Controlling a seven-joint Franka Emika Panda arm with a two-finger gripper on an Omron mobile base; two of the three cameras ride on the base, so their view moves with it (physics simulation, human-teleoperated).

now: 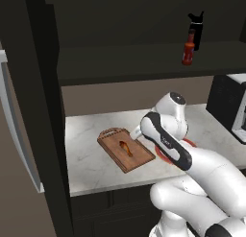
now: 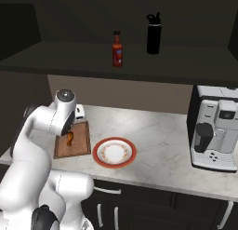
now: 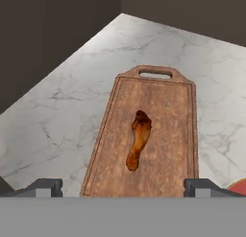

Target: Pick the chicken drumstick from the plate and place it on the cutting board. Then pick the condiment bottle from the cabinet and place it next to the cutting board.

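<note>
The drumstick (image 3: 138, 140) lies flat on the board (image 3: 166, 154), along its length, near the middle of the hand view; it touches nothing but the wood. In the left base view the drumstick (image 1: 125, 148) sits at the centre of the board (image 1: 139, 160), just below the centre of the frame, and in the right base view the drumstick (image 2: 69, 138) shows just under the arm's wrist on the board (image 2: 81, 143) at middle left.

The gripper (image 3: 123, 189) is released: its two dark fingertips (image 3: 45, 187) stand wide apart at the bottom corners of the hand view, one on each side of the board's near end, with nothing between them. It hangs above the board, clear of the meat.

The board's looped handle points to the top of the hand view. The board lies on the marble table (image 2: 158, 136). Just beside it, to the right in the right base view, is the plate (image 2: 98, 152) with its red rim; whether the two touch I cannot tell. In the left base view the plate (image 1: 191, 143) is mostly hidden behind the arm.

The red bottle (image 2: 117, 49) stands upright on the shelf of the cabinet (image 2: 56, 57), in the upper middle of the right base view, with a taller black bottle (image 2: 154, 33) well to its right. In the left base view the red bottle (image 1: 189, 51) is at upper right. A coffee machine (image 2: 214, 131) stands at the right edge of the table.
</note>
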